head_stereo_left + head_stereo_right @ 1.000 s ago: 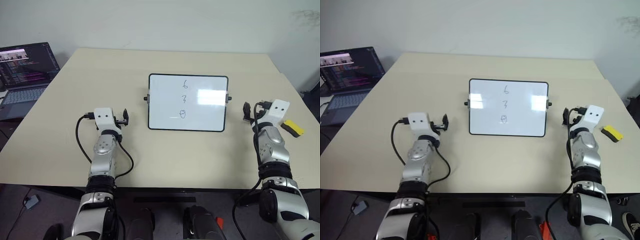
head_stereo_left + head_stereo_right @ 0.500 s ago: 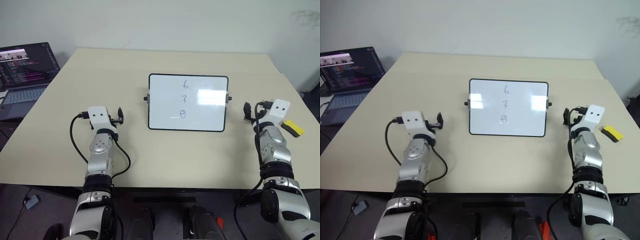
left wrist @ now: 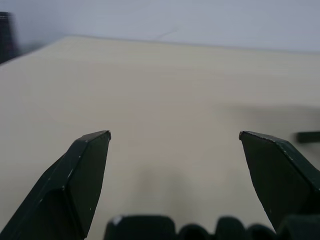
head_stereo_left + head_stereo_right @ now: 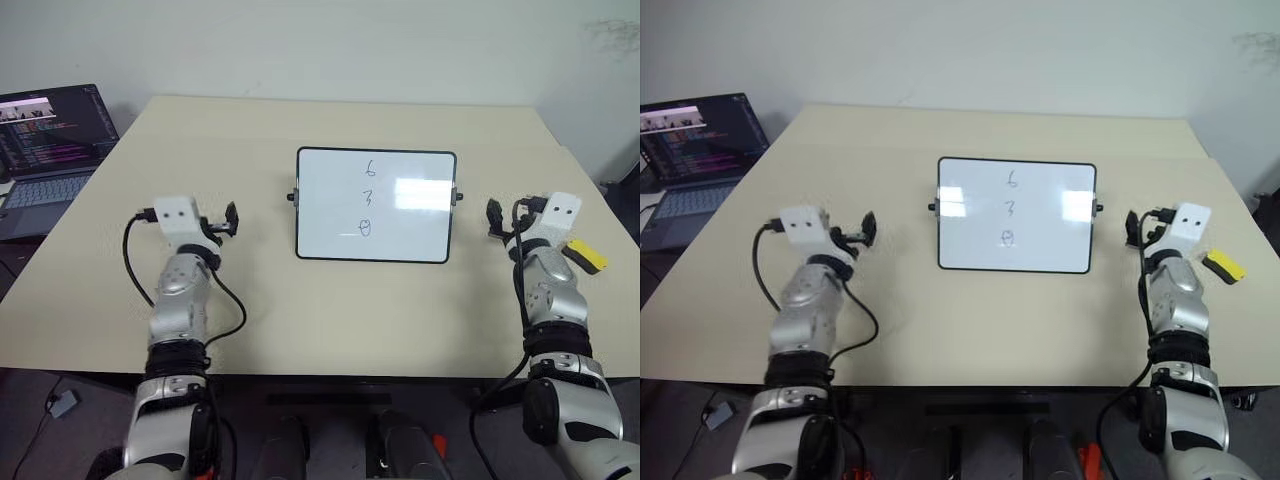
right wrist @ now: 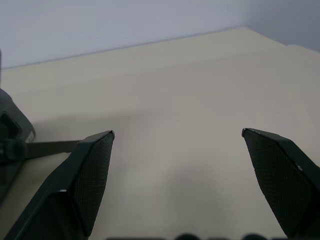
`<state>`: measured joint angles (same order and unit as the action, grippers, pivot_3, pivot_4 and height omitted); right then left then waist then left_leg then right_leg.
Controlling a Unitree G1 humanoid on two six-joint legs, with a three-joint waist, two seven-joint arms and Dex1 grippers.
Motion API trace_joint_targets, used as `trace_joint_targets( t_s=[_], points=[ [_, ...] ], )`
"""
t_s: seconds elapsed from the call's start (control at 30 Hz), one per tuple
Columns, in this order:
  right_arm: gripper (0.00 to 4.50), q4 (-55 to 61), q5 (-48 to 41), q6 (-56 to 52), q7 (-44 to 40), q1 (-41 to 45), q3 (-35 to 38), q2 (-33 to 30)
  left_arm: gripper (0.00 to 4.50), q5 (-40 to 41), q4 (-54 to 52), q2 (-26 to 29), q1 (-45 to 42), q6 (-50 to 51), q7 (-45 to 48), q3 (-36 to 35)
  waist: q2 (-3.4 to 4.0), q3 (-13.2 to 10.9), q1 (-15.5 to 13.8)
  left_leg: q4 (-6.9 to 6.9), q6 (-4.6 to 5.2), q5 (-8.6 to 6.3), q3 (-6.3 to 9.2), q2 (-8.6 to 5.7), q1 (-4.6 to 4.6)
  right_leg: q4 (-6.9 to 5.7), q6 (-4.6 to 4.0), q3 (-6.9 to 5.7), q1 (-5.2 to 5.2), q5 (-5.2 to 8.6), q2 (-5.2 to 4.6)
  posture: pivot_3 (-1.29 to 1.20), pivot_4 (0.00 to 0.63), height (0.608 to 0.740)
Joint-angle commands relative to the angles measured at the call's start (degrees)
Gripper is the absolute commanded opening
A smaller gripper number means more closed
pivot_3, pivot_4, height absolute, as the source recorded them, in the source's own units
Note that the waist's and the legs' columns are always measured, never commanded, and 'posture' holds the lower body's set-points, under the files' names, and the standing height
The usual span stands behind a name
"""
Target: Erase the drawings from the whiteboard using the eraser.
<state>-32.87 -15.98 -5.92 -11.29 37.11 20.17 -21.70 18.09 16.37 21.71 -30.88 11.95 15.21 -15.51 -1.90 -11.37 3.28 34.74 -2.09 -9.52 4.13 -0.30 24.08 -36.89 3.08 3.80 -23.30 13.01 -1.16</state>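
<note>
The whiteboard [image 4: 376,205] lay at the middle of the beige table [image 4: 330,310], its thin black frame with rounded corners closing a glossy white face, a small black knob at each short side. The drawings [image 4: 368,198] stood on it in a vertical column a little left of the board's centre: a mark like a "6" on top, one like a "3" under it, and a circled squiggle lowest, near the board's near edge. Two bright glare patches sat on the board's face. The eraser [image 4: 586,256], yellow on top with a black base, lay on the table near the right edge, well apart from the whiteboard and just beside the right arm's wrist, on its outer side. The right gripper [image 5: 177,145] was held over the table to the right of the whiteboard, its two black fingers spread wide with nothing between them; in the right wrist view only bare tabletop lay past the fingertips, with the board's knob and frame at the side. The left gripper [image 3: 175,135] was over the table to the left of the whiteboard, apart from it, fingers likewise spread wide and empty. An open laptop [image 4: 48,150] with a dark screen stood beyond the table's far left corner.
</note>
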Motion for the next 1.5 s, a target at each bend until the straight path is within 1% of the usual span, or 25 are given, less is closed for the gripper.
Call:
trace_joint_targets(
  t_s=[0.03, 0.13, 0.17, 0.23, 0.37, 0.47, 0.6, 0.7, 0.87, 0.97, 1.13, 1.2, 1.27, 1.4, 1.5],
  points=[
    [4.48, 4.24, -1.0, -1.53, -1.15, -0.38, 0.42, -1.62, 4.5, 9.65, -12.6, 4.9, -1.39, 10.19, 11.58, 0.79, 0.0, 0.0, 0.02, 0.0, -0.01, 0.0, 0.0, 0.0, 0.01, 0.01, -0.02, -0.01, 0.0, 0.01, 0.0, 0.0, 0.15, 0.74],
    [4.48, 5.1, -1.04, -2.49, -1.74, -0.74, 0.36, -2.4, 4.5, 15.23, -19.08, 8.65, -3.88, 17.8, 18.28, 2.95, 0.0, 0.0, 0.01, 0.0, -0.02, -0.01, 0.0, 0.01, 0.0, 0.0, -0.14, 0.0, 0.0, 0.08, 0.0, 0.0, 0.15, 0.74],
    [4.48, 5.38, -1.12, -2.79, -1.89, -0.84, 0.46, -2.65, 4.5, 15.89, -20.41, 9.53, -5.07, 19.18, 20.08, 4.12, 0.0, 0.0, -0.07, 0.0, -0.01, -0.01, 0.0, 0.01, 0.0, 0.0, -0.16, 0.0, 0.0, 0.1, 0.0, 0.0, 0.15, 0.74],
    [4.48, 5.88, -1.19, -3.37, -2.13, -0.94, 0.61, -3.2, 4.5, 13.91, -20.28, 10.61, -7.77, 20.06, 21.93, 7.28, 0.0, 0.0, -0.17, 0.02, -0.01, -0.01, 0.0, -0.01, 0.0, 0.0, -0.19, 0.01, 0.01, 0.11, -0.01, 0.0, 0.15, 0.74],
    [4.48, 6.76, -1.43, -4.87, -2.04, -0.56, 1.2, -4.84, 4.5, 13.73, -19.63, 9.65, -13.03, 20.91, 26.04, 11.41, 0.0, 0.0, -0.03, 0.05, -0.01, -0.01, -0.07, -0.02, -0.02, 0.01, -0.19, 0.09, 0.03, 0.11, -0.01, 0.0, 0.15, 0.74],
    [4.48, 8.27, -1.74, -6.78, -2.8, -0.68, 1.73, -7.37, 4.5, 14.12, -19.07, 8.98, -16.87, 22.39, 30.65, 15.15, 0.02, -0.04, 0.01, 0.01, -0.01, -0.01, -0.08, 0.0, 0.01, 0.01, -0.19, 0.1, -0.04, 0.12, 0.01, 0.0, 0.15, 0.74],
    [4.48, 9.51, -0.93, -9.73, -3.66, -1.26, 1.41, -11.12, 4.5, 13.3, -18.65, 7.83, -18.87, 22.8, 34.37, 18.48, 0.05, -0.05, 0.09, -0.05, 0.0, -0.02, -0.12, -0.01, 0.01, 0.02, -0.13, 0.13, -0.06, 0.15, 0.0, 0.0, 0.15, 0.74],
    [4.48, 9.64, -1.4, -11.93, -5.22, -1.18, 2.07, -14.53, 4.5, 11.49, -18.08, 5.81, -18.98, 22.56, 37.89, 24.1, 0.06, -0.06, 0.0, -0.05, 0.0, -0.02, -0.14, -0.01, 0.0, 0.01, -0.14, 0.15, -0.08, 0.16, 0.0, 0.0, 0.15, 0.74],
    [4.48, 7.04, -0.15, -13.97, -6.95, -0.89, 1.6, -18.9, 4.5, 6.48, -14.25, 0.85, -19.4, 19.92, 38.28, 29.52, 0.04, -0.07, -0.01, 0.02, 0.0, -0.02, -0.25, -0.04, 0.01, 0.01, -0.14, 0.27, -0.07, 0.16, -0.02, 0.0, 0.15, 0.74],
    [4.48, 3.84, 0.54, -15.97, -9.32, 0.04, 0.65, -21.83, 4.5, 2.78, -8.89, -4.18, -20.8, 16.73, 37.87, 32.86, 0.04, -0.07, -0.04, 0.03, 0.0, -0.02, -0.29, -0.03, 0.0, 0.01, -0.14, 0.3, -0.07, 0.16, -0.02, 0.0, 0.15, 0.74],
    [4.48, -2.3, 2.78, -16.84, -15.82, 1.4, -2.84, -26.38, 4.5, -3.58, -0.18, -10.99, -23.55, 11.21, 34.27, 34.7, 0.03, -0.1, 0.01, 0.05, 0.01, -0.02, -0.36, -0.04, 0.01, 0.04, -0.13, 0.34, -0.08, 0.16, -0.02, 0.0, 0.15, 0.74],
    [4.48, -5.54, 3.22, -16.77, -18.78, 2.65, -3.83, -28.17, 4.5, -4.97, 1.47, -12.71, -23.93, 10.03, 33.66, 34.87, 0.08, -0.13, 0.02, 0.04, 0.01, -0.03, -0.37, -0.03, -0.01, 0.03, -0.12, 0.34, -0.08, 0.16, -0.02, 0.0, 0.15, 0.74],
    [4.48, -8.18, 4.03, -16.3, -20.17, 3.86, -4.6, -29.21, 4.5, -5.37, 1.6, -13.42, -23.88, 9.81, 34.03, 34.56, 0.11, -0.15, 0.14, 0.02, 0.01, -0.03, -0.39, -0.03, -0.01, 0.03, -0.12, 0.35, -0.1, 0.16, -0.02, 0.0, 0.15, 0.74],
    [4.48, -20.51, 8.12, -11.87, -22.2, 9.82, -7.02, -33.56, 4.5, -5.87, 0.48, -13.98, -23.2, 10.09, 34.72, 34.43, 0.26, -0.26, 0.17, 0.03, 0.01, -0.03, -0.44, -0.04, -0.01, 0.01, -0.11, 0.38, -0.14, 0.15, -0.03, 0.0, 0.15, 0.74],
    [4.48, -27.73, 10.06, -9.13, -26.05, 13.33, -8.93, -35.36, 4.5, -5.89, -0.23, -13.76, -22.79, 10.63, 34.96, 34.11, 0.24, -0.28, 0.16, 0.04, 0.01, -0.03, -0.47, -0.05, 0.0, 0.03, -0.1, 0.4, -0.13, 0.15, -0.05, 0.0, 0.15, 0.74]
  ],
)
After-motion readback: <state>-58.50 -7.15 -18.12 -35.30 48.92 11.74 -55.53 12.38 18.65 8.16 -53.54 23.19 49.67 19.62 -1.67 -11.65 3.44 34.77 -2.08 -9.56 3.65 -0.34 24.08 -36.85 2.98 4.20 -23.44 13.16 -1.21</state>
